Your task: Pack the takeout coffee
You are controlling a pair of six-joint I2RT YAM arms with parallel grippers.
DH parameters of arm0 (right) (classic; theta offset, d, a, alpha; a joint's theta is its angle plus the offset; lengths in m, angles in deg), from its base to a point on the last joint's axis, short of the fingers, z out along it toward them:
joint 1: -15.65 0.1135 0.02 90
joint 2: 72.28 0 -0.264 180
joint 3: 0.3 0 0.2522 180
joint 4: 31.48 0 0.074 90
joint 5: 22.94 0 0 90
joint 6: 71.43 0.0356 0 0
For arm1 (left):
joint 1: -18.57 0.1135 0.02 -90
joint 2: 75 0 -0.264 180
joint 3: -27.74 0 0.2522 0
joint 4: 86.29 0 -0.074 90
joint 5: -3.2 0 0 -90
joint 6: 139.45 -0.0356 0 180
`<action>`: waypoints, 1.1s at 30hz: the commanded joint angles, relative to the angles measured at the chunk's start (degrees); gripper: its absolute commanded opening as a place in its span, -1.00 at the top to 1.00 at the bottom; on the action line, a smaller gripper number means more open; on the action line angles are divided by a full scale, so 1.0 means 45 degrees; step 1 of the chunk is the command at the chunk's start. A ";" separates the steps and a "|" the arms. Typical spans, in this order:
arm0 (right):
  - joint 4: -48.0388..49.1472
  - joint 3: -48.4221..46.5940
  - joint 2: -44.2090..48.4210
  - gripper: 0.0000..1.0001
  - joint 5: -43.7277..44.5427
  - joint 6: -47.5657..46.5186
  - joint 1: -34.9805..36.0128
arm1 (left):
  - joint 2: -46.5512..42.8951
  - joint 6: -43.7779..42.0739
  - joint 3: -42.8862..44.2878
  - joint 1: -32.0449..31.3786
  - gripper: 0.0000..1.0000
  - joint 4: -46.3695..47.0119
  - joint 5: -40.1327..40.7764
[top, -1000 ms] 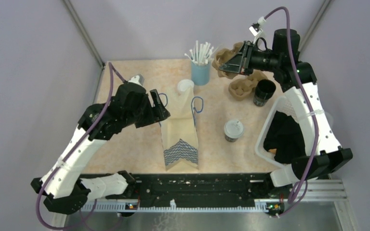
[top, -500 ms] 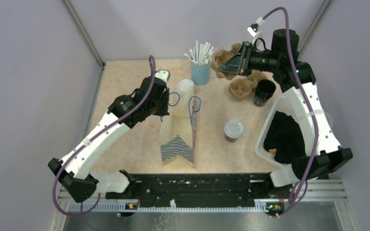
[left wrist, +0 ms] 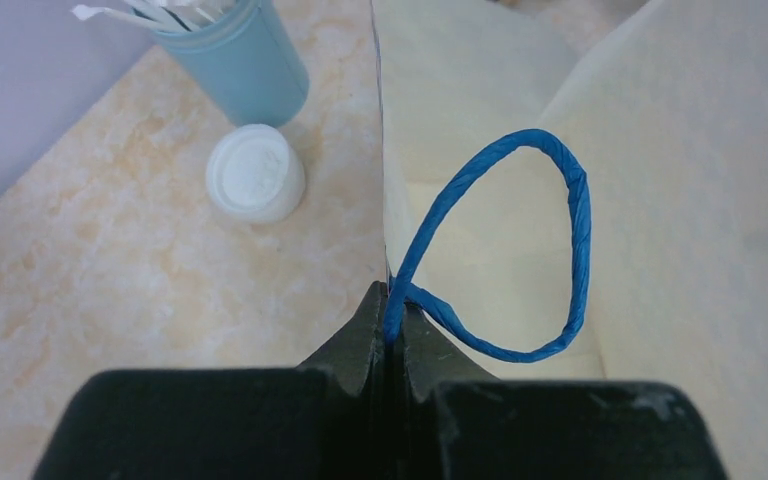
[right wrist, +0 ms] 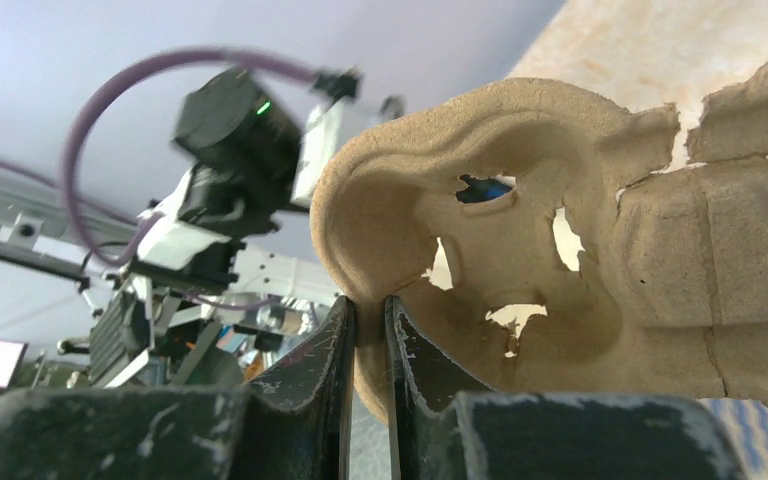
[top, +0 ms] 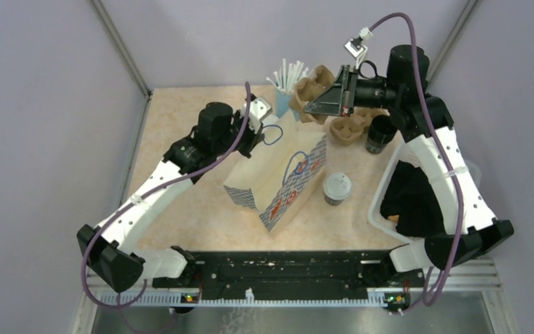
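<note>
The takeout coffee (top: 336,188), a small dark cup with a white lid, stands on the table right of the paper bag (top: 283,182). A second dark cup (top: 381,133), with no lid, stands further back. My left gripper (top: 266,127) is shut on the bag's back rim at the foot of its blue handle (left wrist: 560,200), seen at the left gripper (left wrist: 392,300); the bag leans, its mouth facing back left. My right gripper (top: 309,106) hangs above the table's back, shut on the rim of a brown pulp cup carrier (right wrist: 520,200).
A light-blue cup of white straws (left wrist: 240,65) and a white lidded piece (left wrist: 255,185) sit behind the bag. Another pulp carrier (top: 348,129) lies by the open cup. A white bin (top: 384,182) holding black cloth stands at the right edge.
My left gripper moved back to the bag's rim and shut on it at the handle. The bag tipped and swung from upright to slanted. The right gripper shifted the carrier slightly left.
</note>
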 commanded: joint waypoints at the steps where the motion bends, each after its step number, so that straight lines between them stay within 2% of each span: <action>1: 0.2786 0.0802 0.1266 1.00 -0.1333 0.1878 0.0151 | 0.0848 -0.1324 0.0209 0.1434 1.00 0.2062 -0.2348; 3: 0.3703 0.1122 0.1445 1.00 -0.1643 0.2605 0.0172 | 0.1285 -0.1207 0.0639 0.1878 1.00 0.1808 -0.2894; 4: 0.4194 0.1262 0.1465 1.00 -0.1843 0.3000 0.0179 | 0.1469 -0.1085 0.0895 0.1979 0.92 0.1604 -0.3038; 6: 0.5056 0.1448 0.1495 1.00 -0.2230 0.3789 0.0198 | 0.1779 -0.0701 0.1426 0.2028 0.62 0.1150 -0.3374; 8: 0.5738 0.1488 0.1463 1.00 -0.2547 0.4267 0.0279 | 0.2011 0.0002 0.1765 0.2031 0.11 0.0837 -0.3582; 9: 0.6023 0.1447 0.1428 1.00 -0.2679 0.4450 0.0358 | 0.2117 0.0416 0.1988 0.2037 -0.02 0.0618 -0.3518; 15: 0.6761 0.1141 0.1085 1.00 -0.3319 0.4956 0.1351 | 0.1760 0.5036 0.3567 0.2042 -0.43 -0.1927 -0.1654; 20: 0.7161 0.1353 0.0926 1.00 -0.3798 0.5392 0.2352 | 0.0563 0.8671 0.3227 0.2034 -0.48 -0.4341 -0.0586; 24: 0.8831 0.2059 0.0876 1.00 -0.4102 0.6780 0.2841 | -0.0860 0.9024 0.1257 0.2032 -0.50 -0.3585 -0.1995; 27: 0.9377 0.2385 0.0714 1.00 -0.4313 0.7498 0.3220 | -0.1503 0.9424 0.0300 0.2044 -0.43 -0.3157 -0.1478; 33: 0.8600 0.3044 0.0424 1.00 -0.4537 0.7664 0.3379 | -0.0785 0.9819 0.0479 0.2062 -0.19 -0.3369 -0.0421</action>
